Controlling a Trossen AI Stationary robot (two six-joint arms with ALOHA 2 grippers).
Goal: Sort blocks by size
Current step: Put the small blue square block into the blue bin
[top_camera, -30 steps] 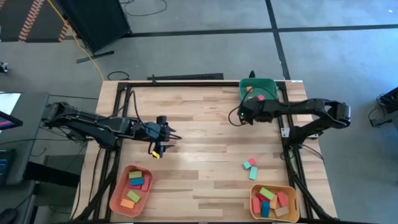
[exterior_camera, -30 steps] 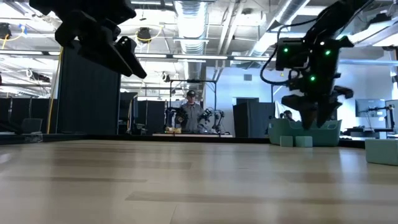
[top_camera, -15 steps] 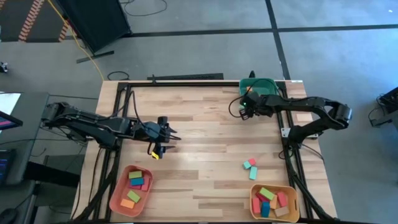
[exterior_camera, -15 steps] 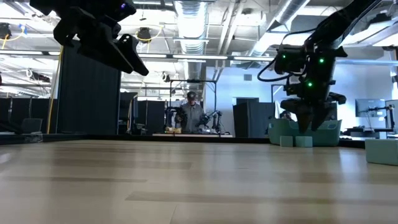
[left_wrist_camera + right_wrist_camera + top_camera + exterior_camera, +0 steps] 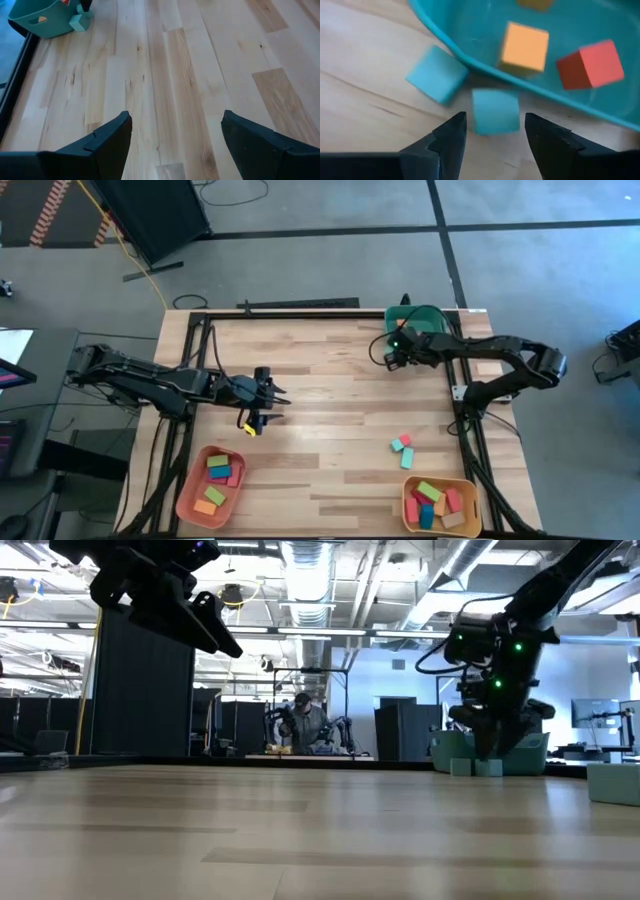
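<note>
Two teal cubes [image 5: 495, 111] [image 5: 437, 74] rest on the table against the outer wall of the teal-green tray [image 5: 470, 30]. An orange cube [image 5: 525, 46] and a red cube [image 5: 590, 64] lie inside the tray. My right gripper [image 5: 492, 135] is open just above the table at the tray's near left corner [image 5: 393, 352]. Its fingers stand on either side of the nearer teal cube without touching it. My left gripper [image 5: 262, 402] is open and empty above the table's left middle. Three loose blocks [image 5: 403, 450] lie on the table at the near right.
A salmon tray [image 5: 190, 502] with several blocks stands at the near left. A yellow-orange tray [image 5: 408, 508] with several blocks stands at the near right. The teal-green tray [image 5: 420, 318] is at the far right edge. Bare wood lies between the arms. A person stands in the room beyond the table [image 5: 300, 725].
My right gripper has gone a little toward the table's far edge, up to the teal-green tray, and has come down over the teal cubes. Its fingers have stayed open.
</note>
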